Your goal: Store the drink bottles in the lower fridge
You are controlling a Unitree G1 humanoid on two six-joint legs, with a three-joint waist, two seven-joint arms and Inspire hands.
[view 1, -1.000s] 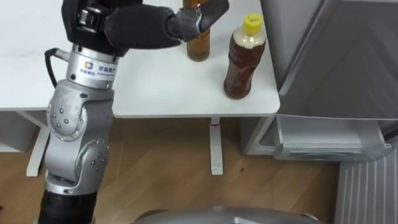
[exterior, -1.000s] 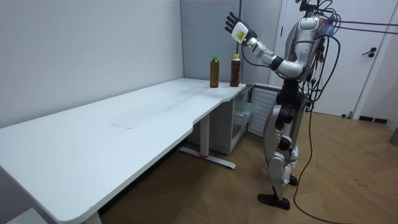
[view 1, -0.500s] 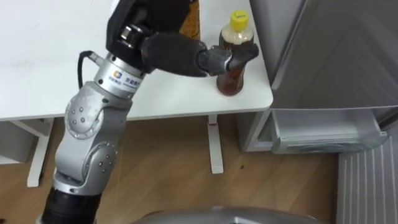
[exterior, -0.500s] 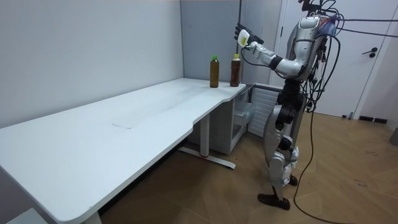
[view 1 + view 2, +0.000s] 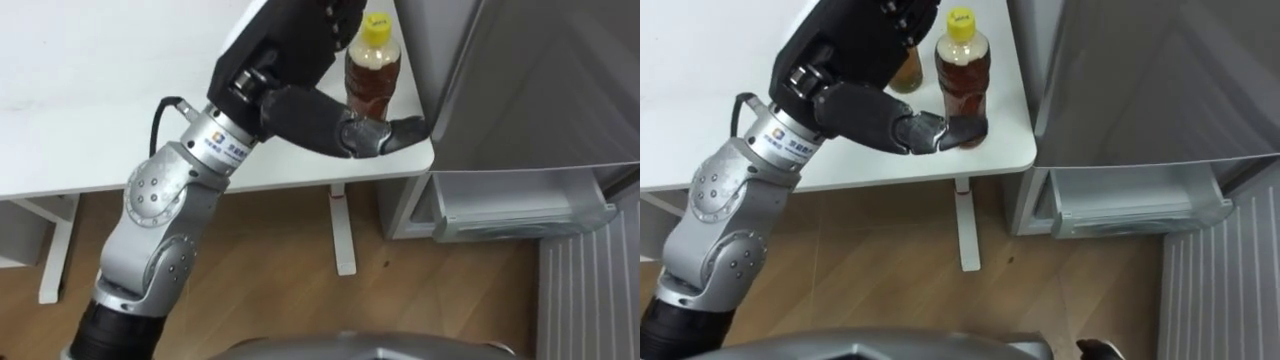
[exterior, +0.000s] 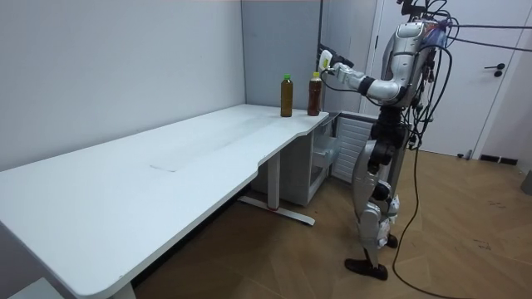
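Note:
A brown tea bottle with a yellow cap (image 5: 372, 75) stands upright at the white table's (image 5: 90, 110) corner nearest the fridge. An amber bottle with a green cap (image 5: 907, 68) stands just behind it to the left, mostly covered by my arm. My left hand (image 5: 305, 110) hovers open above and in front of the bottles, its thumb reaching across the yellow-capped bottle's base. In the room view the left hand (image 6: 327, 60) hangs higher than both bottles (image 6: 314, 93) and touches neither.
The grey fridge (image 5: 540, 80) stands right of the table. Its lower compartment (image 5: 520, 205) is open, with a white ribbed door panel (image 5: 590, 300) at the lower right. I stand on a wooden floor at the table's end, facing the fridge corner.
My left arm has come down from high above the table, and the hand has swept right from the green-capped bottle to the yellow-capped one. The head camera has shifted too.

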